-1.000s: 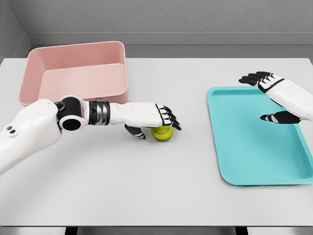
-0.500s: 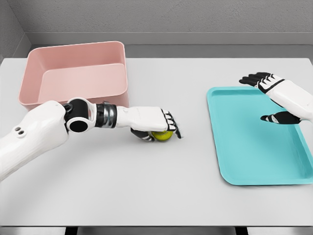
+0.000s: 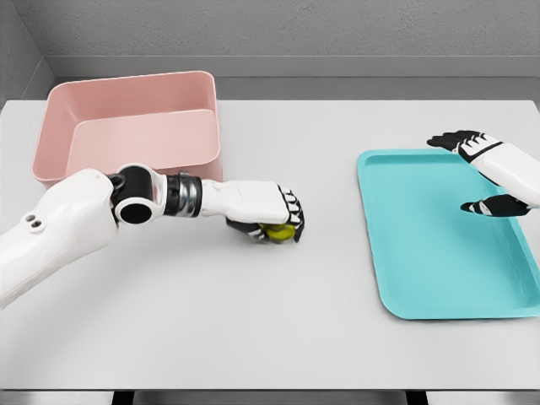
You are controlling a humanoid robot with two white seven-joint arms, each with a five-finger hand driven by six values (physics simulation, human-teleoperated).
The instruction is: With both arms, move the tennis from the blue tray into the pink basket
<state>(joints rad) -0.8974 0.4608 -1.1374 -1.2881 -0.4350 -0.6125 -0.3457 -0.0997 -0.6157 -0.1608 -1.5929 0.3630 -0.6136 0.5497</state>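
The yellow-green tennis ball (image 3: 278, 234) lies on the white table between the pink basket (image 3: 126, 126) and the blue tray (image 3: 439, 236). My left hand (image 3: 274, 221) covers it from above, fingers curled down around it and thumb at its left side, so only its lower part shows. The basket stands at the back left, close behind my left forearm. My right hand (image 3: 474, 173) hovers over the far right part of the tray, fingers spread and holding nothing.
The white table (image 3: 253, 321) runs to its front edge at the bottom of the view. A grey wall rises behind the table. The tray holds nothing.
My left hand's fingers have closed down over the ball and the hand has drawn slightly left. My right hand has pulled back to the right, toward the picture's edge.
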